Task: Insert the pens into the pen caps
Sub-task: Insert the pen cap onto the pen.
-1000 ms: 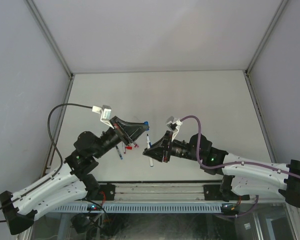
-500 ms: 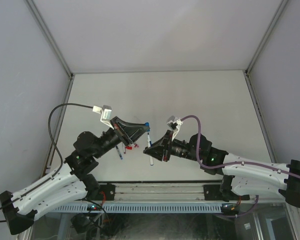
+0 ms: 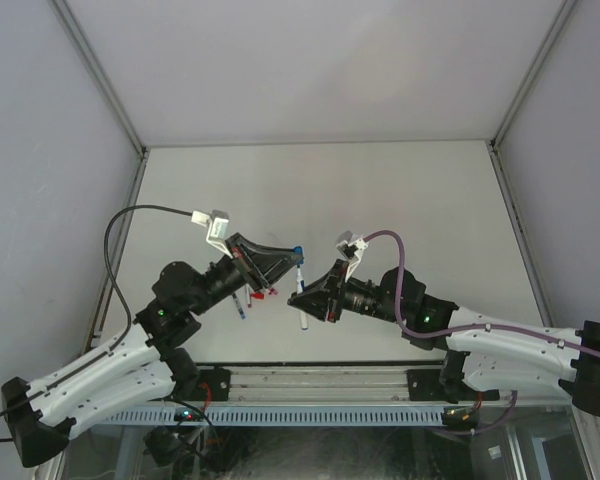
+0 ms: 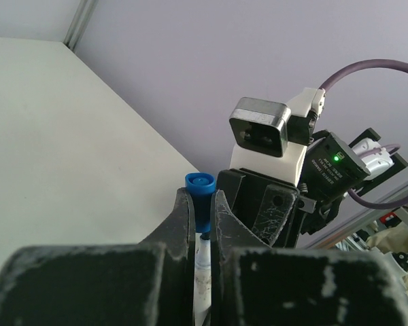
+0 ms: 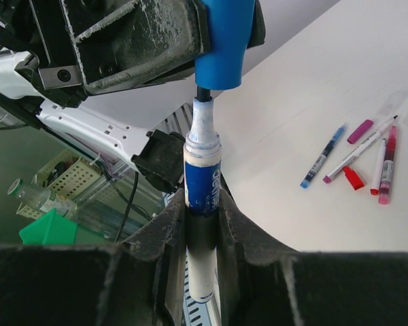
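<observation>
ok so this is all coming down to one line-up: the left gripper is pinching the blue cap between jaws that are almost fully closed. The right gripper is clamping the blue pen around its barrel, jaws narrow on it. Both are hanging in the air over the table, in the gap between the two arms, fingertips nearly meeting

In the right wrist view the pen is standing straight up out of the fingers, and the cap is sitting directly beyond its tip with the open mouth facing the dark nib. The nib is looking like it's just poking into the mouth, but the pen's white shoulder is showing clear of the cap, so I'm calling it not seated yet. The two axes are running pretty much in line. The cap might be leaning a hair off to one side, hard to say

So I'm reading the coming move as a straight push along the pen's long axis, grippers closing toward each other with no sideways drift

The loose pens are lying flat on the table nearer the left arm, with a red cap and a magenta cap beside them, all waiting their turn
</observation>
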Tool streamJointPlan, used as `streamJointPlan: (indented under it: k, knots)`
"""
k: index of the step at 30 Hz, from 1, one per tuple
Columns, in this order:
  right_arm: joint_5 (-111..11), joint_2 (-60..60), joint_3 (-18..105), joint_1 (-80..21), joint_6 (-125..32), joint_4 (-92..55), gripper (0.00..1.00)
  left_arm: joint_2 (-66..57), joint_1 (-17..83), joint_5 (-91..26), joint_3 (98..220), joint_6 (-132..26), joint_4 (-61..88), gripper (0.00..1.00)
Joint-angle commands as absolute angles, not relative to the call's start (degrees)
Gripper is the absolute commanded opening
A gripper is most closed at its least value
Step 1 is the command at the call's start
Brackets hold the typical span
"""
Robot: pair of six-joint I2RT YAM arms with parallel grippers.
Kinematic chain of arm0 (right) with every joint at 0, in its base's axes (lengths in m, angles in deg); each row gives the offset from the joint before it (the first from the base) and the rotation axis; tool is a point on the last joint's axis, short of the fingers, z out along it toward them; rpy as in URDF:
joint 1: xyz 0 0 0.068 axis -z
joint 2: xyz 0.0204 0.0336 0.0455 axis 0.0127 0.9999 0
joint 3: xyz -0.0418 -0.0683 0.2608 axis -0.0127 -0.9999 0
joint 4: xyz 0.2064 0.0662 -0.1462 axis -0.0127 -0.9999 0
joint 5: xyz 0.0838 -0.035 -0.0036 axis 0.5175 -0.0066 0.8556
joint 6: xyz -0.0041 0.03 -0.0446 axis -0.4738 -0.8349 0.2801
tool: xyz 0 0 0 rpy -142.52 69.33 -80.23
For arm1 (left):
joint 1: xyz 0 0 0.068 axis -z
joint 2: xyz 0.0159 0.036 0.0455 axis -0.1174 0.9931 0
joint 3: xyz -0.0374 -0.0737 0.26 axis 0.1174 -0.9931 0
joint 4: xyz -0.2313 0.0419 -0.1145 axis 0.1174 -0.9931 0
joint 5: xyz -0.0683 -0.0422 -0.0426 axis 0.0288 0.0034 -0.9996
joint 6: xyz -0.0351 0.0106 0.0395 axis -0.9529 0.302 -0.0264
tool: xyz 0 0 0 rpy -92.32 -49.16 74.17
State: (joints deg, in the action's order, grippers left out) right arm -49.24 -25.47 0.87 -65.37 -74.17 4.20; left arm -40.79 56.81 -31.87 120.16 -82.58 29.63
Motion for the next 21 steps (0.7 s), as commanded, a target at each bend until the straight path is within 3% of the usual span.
streamJointPlan:
  k: [1, 21]
  knots:
    - [-50.7, -27.1, 3.6, -65.8, -73.8, 6.3, 0.0, -40.2, 56.8, -34.9, 118.2, -83.8, 33.5, 0.0]
    - [-56.1, -28.5, 3.6, -65.5, -73.5, 4.0, 0.0, -40.5, 57.1, -36.4, 117.1, -84.8, 34.7, 0.0]
